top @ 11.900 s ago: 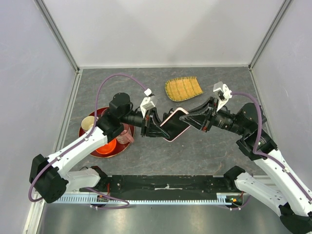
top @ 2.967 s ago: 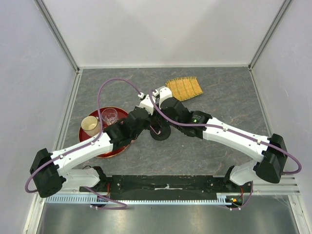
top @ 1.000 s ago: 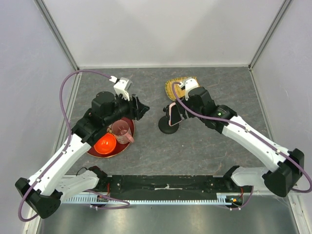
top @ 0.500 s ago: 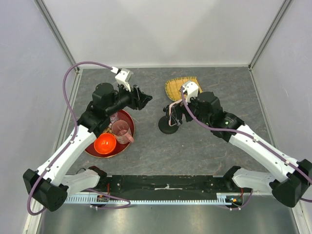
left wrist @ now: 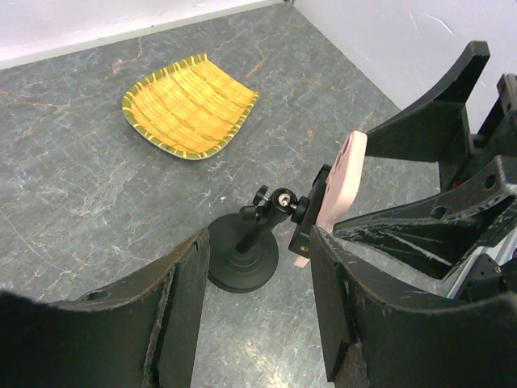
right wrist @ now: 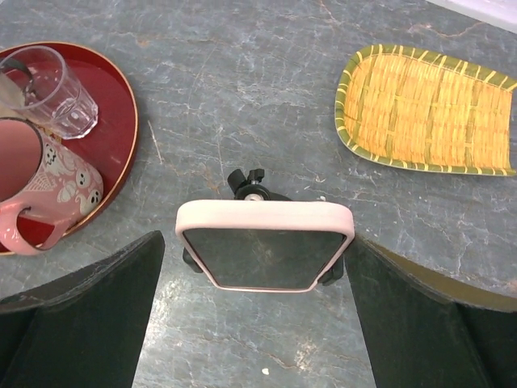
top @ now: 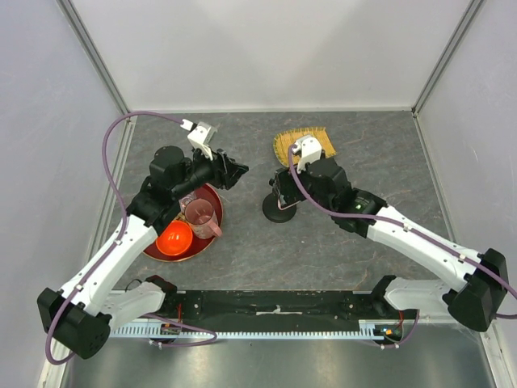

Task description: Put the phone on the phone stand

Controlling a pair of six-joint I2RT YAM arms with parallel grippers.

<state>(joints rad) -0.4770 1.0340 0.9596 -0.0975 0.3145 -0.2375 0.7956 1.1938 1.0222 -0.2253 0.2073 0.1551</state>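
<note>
The phone (right wrist: 265, 246), black screen in a pale pink case, stands upright in the cradle of the black phone stand (left wrist: 242, 260). In the left wrist view the phone (left wrist: 343, 174) shows edge-on. My right gripper (right wrist: 254, 241) is open wide astride the phone: its left finger is clear of the case and its right finger is close to the edge. In the top view this gripper (top: 280, 188) covers the phone above the stand's round base (top: 277, 214). My left gripper (top: 234, 170) hangs open and empty to the left of the stand, facing it.
A red tray (top: 153, 250) at the left holds an orange bowl (top: 175, 239), a pink mug (top: 202, 218) and a clear glass (right wrist: 48, 81). A woven yellow dish (left wrist: 190, 105) lies behind the stand. Grey walls close in the table on three sides.
My right gripper's jaws have spread wide off the phone, which stays upright in the stand. Both arms have shifted slightly; the left gripper's jaws have opened wider.
</note>
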